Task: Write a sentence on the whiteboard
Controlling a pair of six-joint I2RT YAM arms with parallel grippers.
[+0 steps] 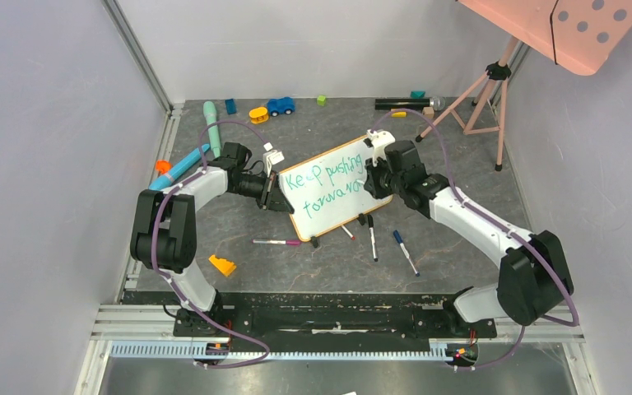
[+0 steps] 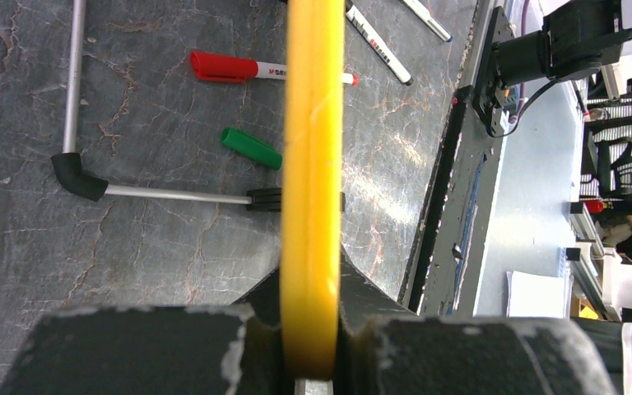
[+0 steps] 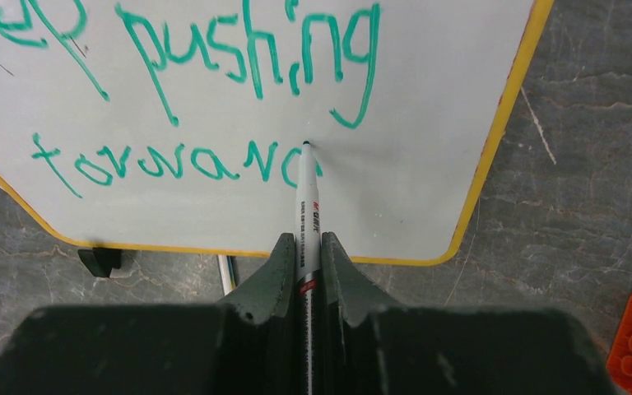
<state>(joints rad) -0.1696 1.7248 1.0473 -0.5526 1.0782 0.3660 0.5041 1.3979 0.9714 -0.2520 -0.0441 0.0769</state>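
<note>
The whiteboard (image 1: 339,219) stands on its black clip feet in the middle of the grey table (image 1: 461,247), between my two arms. In the overhead view its face is turned toward the arm bases and its long side is skewed, the right end farther from me.

The sentence (image 3: 251,58) runs in green across two lines. The top line reads "Keep pushing". The lower line reads as "forwar" plus an open curve like a "c".

My right gripper (image 3: 304,255) has its fingers pinched on a marker (image 3: 306,206), near the middle of the barrel. The marker's long axis runs straight out from the fingers and up the board. Its tip touches the surface at the upper right of that open curve. I judge the last letter, a "d", lacks only its stem, so the coming stroke is a short one along the marker's own axis, back toward the fingers. The right arm is the nearer one to this spot.

My left gripper (image 1: 276,196) is pressed onto the board's left edge. In its wrist view the orange frame (image 2: 313,164) sits edge-on between the fingers, steadying the board against the push of the marker.

Spare markers (image 1: 372,237) lie just in front of the board, and a green cap (image 2: 251,148) lies behind it.
</note>
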